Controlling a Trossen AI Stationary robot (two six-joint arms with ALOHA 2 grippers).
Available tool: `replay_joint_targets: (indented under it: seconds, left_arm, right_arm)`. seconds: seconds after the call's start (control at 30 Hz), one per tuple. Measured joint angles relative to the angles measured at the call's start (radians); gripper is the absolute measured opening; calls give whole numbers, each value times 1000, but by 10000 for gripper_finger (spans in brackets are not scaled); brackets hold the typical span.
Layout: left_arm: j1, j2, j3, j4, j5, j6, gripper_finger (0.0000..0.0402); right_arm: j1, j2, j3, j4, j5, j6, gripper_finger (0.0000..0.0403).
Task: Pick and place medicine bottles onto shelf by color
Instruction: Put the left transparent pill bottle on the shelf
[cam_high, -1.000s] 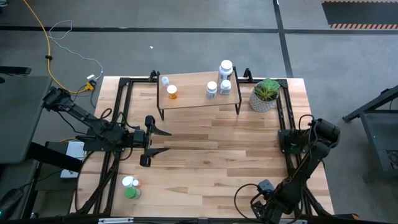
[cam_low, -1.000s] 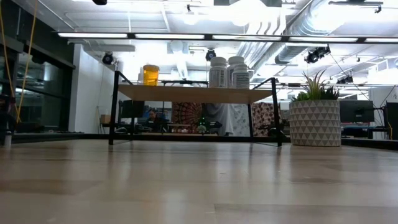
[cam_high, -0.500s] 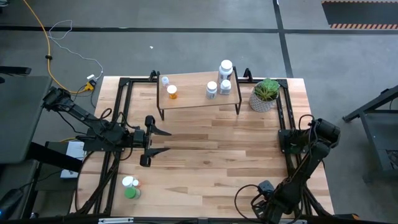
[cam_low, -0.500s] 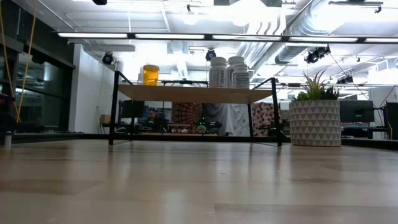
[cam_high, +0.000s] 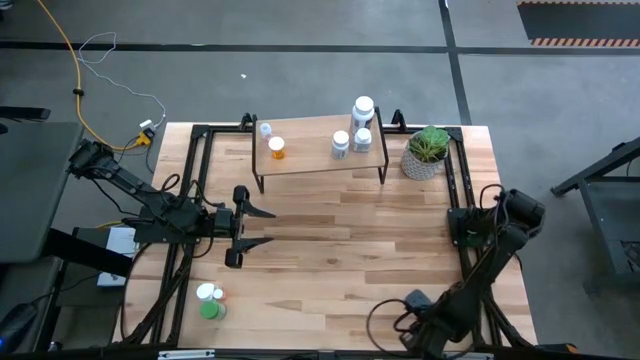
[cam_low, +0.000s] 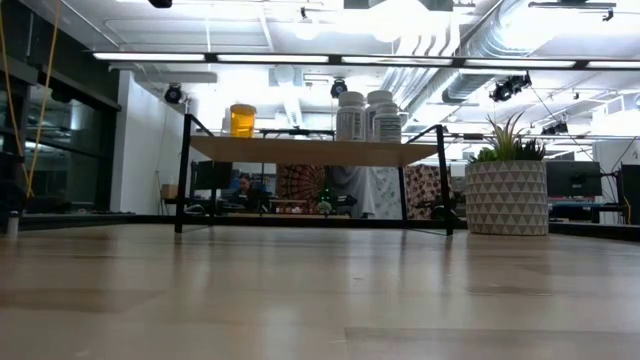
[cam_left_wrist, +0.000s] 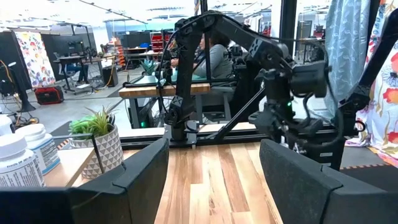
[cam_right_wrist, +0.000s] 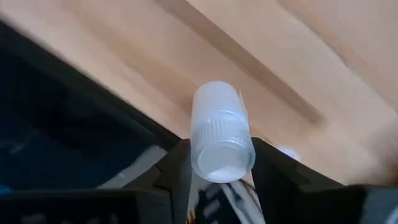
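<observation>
The shelf (cam_high: 320, 150) stands at the table's far side and carries an orange bottle (cam_high: 277, 148), a small white one (cam_high: 265, 130) and three white bottles (cam_high: 362, 138). A white-capped bottle (cam_high: 205, 293) and a green one (cam_high: 210, 311) stand near the table's near left corner. My right gripper (cam_right_wrist: 221, 149), at the near edge right of centre (cam_high: 418, 308), is shut on a white-capped pale bottle (cam_right_wrist: 217, 118). My left gripper (cam_high: 262, 227) hangs open over the table's left part, pointing level toward the right, with nothing between its fingers (cam_left_wrist: 149, 174). My right gripper pinches the pale bottle at its capped end (cam_right_wrist: 219, 163) between the two fingers, one on each side. The fingers come from above, pointing steeply down. The bottle's body reaches away from them toward the tabletop. Whether its base rests on the wood, I cannot tell.
A potted green plant (cam_high: 428, 153) stands right of the shelf. Black frame rails (cam_high: 190, 180) run along the table's left and right sides. A small white spot (cam_right_wrist: 287, 151) shows on the wood beside the held bottle. Bare wood lies across the middle (cam_high: 350, 240).
My right arm's hand has shifted a little toward the table's left edge along the near edge. My left arm has kept still, and the bottles on the shelf and at the near left stand as before.
</observation>
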Motion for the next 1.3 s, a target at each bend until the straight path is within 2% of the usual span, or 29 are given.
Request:
replay_joint_targets:
  seconds: [0.2, 0.37, 0.43, 0.53, 0.67, 0.77, 1.07, 1.3]
  left_arm:
    - [0, 0, 0, 0, 0, 15, 243]
    - [0, 0, 0, 0, -14, 17, 243]
    - [0, 0, 0, 0, -21, 18, 243]
    - [0, 0, 0, 0, -23, 18, 243]
    - [0, 0, 0, 0, -23, 15, 243]
    - [0, 0, 0, 0, -23, 13, 243]
    - [0, 0, 0, 0, -23, 0, 243]
    - [0, 0, 0, -1, -23, 0, 243]
  right_arm:
    - [-148, 0, 122, -7, 201, -335, 124]
    - [-315, 0, 277, -13, 267, -699, 123]
    - [-377, 0, 364, -60, 273, -823, 123]
    - [-463, 0, 509, -239, 327, -937, 122]
    - [-580, -1, 672, -546, 442, -950, 122]
    - [-685, -1, 744, -722, 463, -915, 122]
    - [-1023, -7, 740, -722, 342, -966, 122]
    - [-1196, -7, 740, -722, 282, -991, 127]
